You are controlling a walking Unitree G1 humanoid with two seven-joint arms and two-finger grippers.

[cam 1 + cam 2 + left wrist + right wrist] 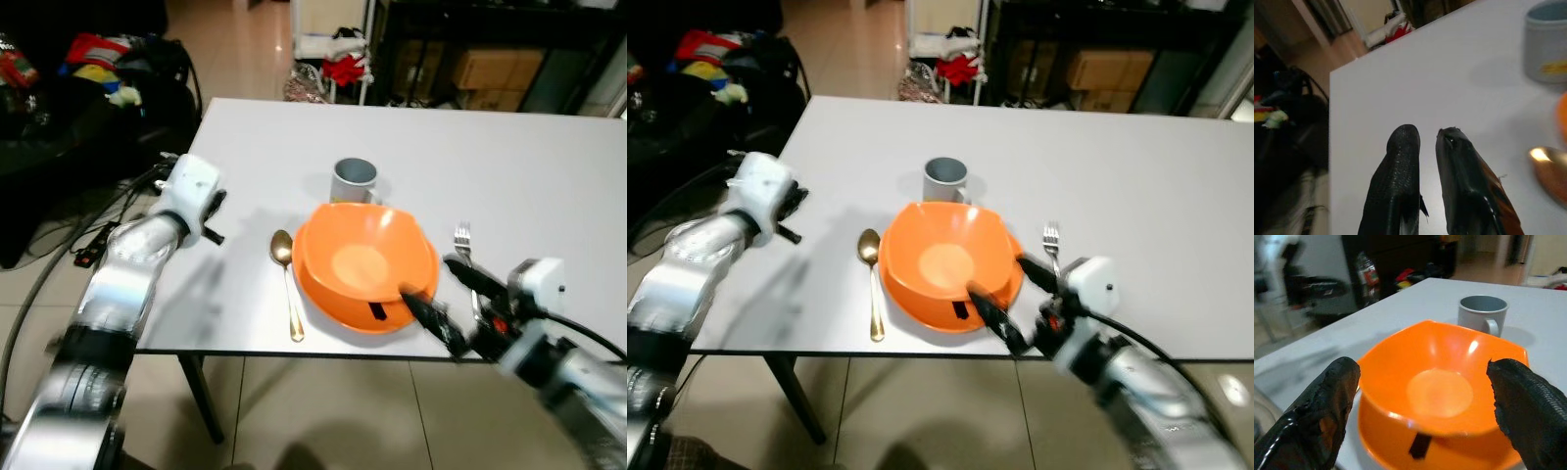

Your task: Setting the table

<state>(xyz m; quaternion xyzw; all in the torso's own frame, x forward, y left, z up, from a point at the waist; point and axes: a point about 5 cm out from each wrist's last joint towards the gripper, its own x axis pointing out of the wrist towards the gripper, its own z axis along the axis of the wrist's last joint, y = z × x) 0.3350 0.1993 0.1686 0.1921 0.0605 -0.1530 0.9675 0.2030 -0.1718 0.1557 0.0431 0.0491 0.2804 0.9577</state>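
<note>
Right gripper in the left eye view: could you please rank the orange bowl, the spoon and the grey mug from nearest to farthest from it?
From the right gripper, open at the table's near edge:
1. Orange bowl, directly beside the fingers.
2. Spoon, on the bowl's far side, toward the robot's left.
3. Grey mug, behind the bowl, deeper on the table.

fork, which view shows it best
The left eye view: the fork lies on the table right of the bowl, tines clear, its handle partly hidden behind the right claw. The right eye view shows the same, with more of the handle hidden.
</note>
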